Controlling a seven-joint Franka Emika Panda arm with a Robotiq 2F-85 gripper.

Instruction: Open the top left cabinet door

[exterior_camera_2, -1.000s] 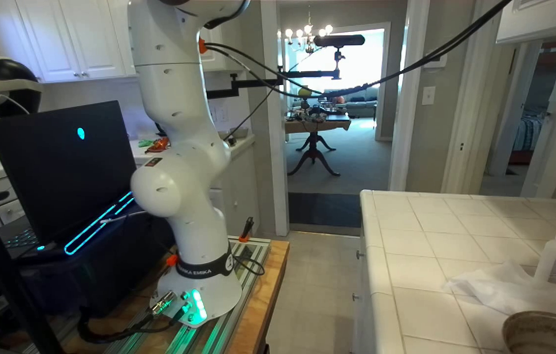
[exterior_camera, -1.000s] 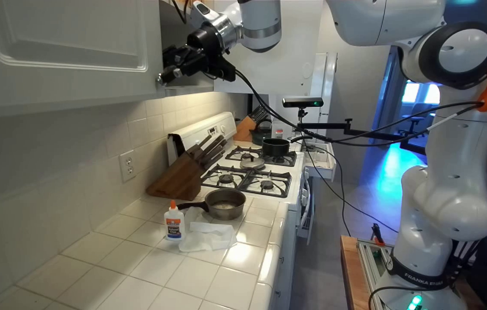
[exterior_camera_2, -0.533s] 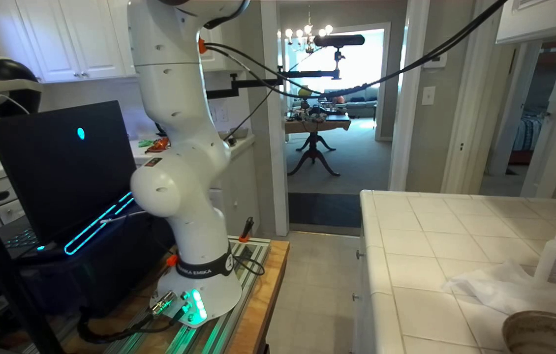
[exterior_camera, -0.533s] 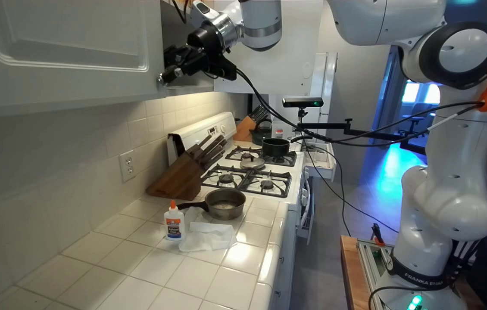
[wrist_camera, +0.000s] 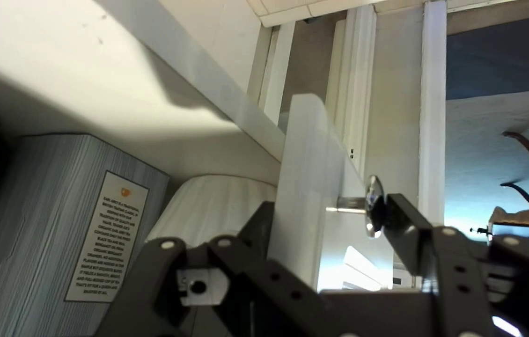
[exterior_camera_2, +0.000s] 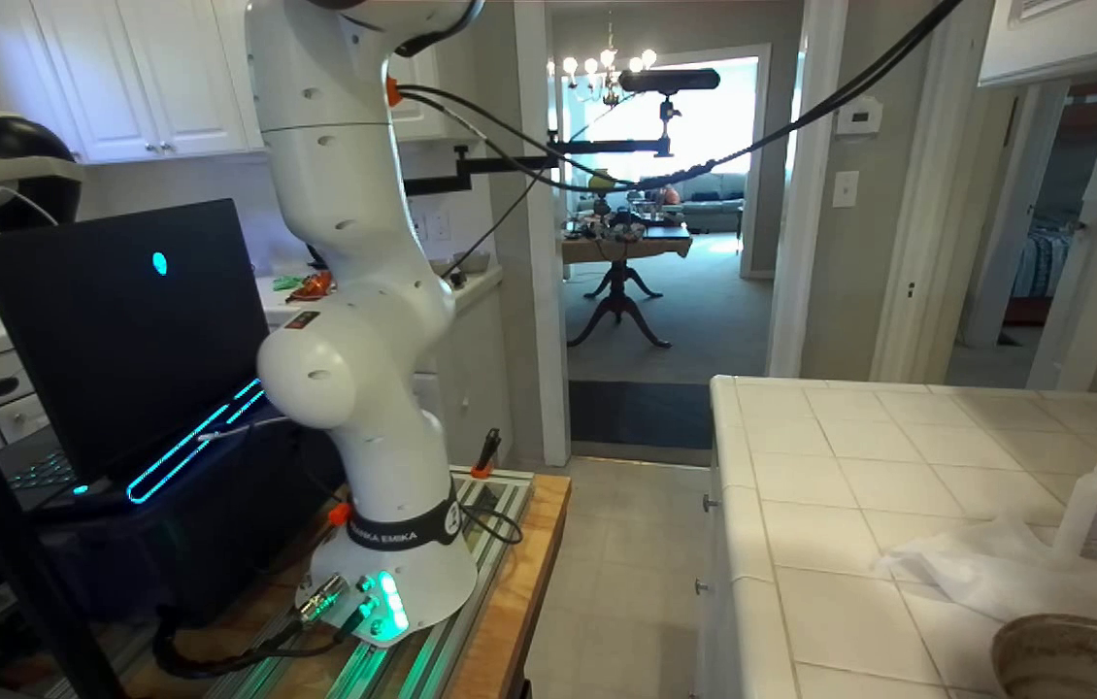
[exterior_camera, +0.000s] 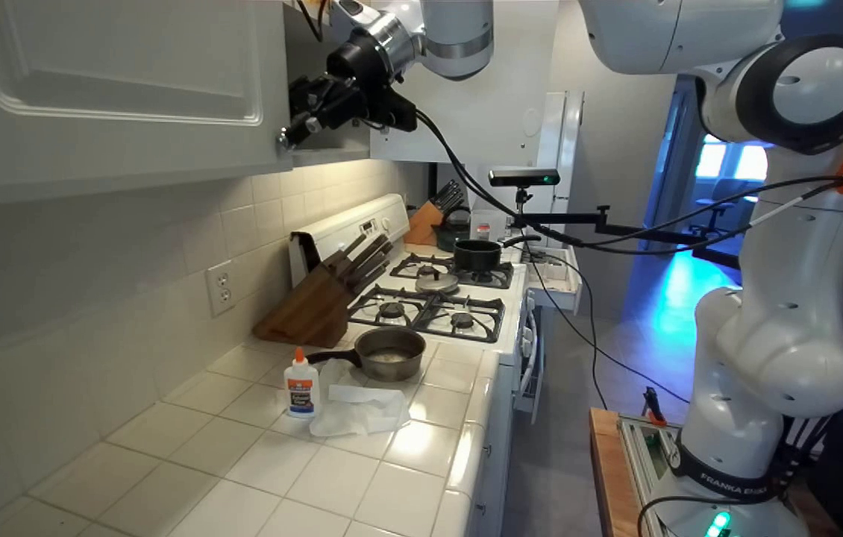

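White glare lines the front edge of the tiled counter [exterior_camera: 336,481]; daylight burns out 1 far window [exterior_camera_2: 709,126]. In the wrist view, shadow crosses the cabinet shelf [wrist_camera: 110,86].

White cabinet door [exterior_camera: 123,86]; silver knob [wrist_camera: 373,206]; black fingers [wrist_camera: 407,229]; grey-striped box [wrist_camera: 54,210]

the tiled counter [exterior_camera: 257,477] carries a glue bottle [exterior_camera: 302,389], white sheet [exterior_camera: 363,413], saucepan [exterior_camera: 390,356] and knife block [exterior_camera: 308,306].
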